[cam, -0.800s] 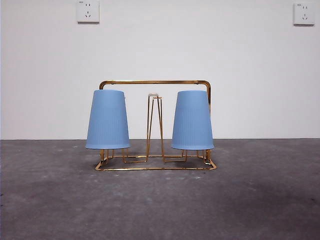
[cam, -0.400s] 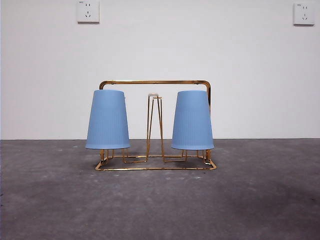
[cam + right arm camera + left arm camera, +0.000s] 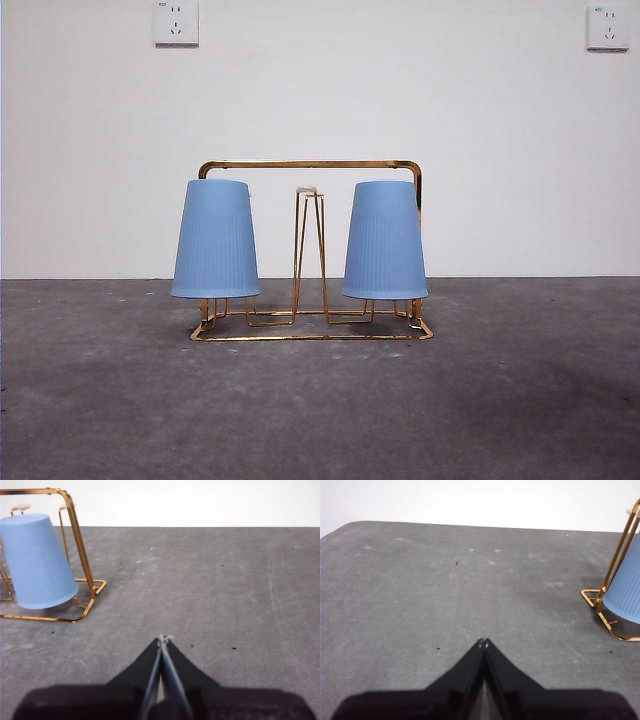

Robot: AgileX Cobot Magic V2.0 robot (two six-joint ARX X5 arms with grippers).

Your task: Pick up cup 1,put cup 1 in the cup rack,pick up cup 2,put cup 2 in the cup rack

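So, both of my grippers are empty and pulled back from the work. My left gripper (image 3: 483, 642) has its jaws pressed together, the tips meeting in a point above bare grey table (image 3: 445, 590). Ahead of those tips and off to one side, well apart from them, I see a corner of the cup rack (image 3: 600, 600) with the rim of one blue cup (image 3: 626, 592) hanging over its gold base wire.

My right gripper (image 3: 162, 639) is likewise closed on nothing, its tips touching. The rack (image 3: 80, 555) lies ahead of these jaws and off to the other side, also well apart, and a blue cup (image 3: 35, 562) sits mouth-down inside the arched frame, tilted a little.

From the front, the cup rack (image 3: 310, 165) stands upright in the middle of the table (image 3: 320, 410). One cup (image 3: 215, 240) hangs upside down at one end, the other cup (image 3: 385, 240) at the opposite end, and the centre prong (image 3: 308, 250) between them is bare with its white tip showing. Neither cup touches the table. Neither of my arms appears in that view. Two wall sockets (image 3: 176, 22) sit high on the white wall behind.
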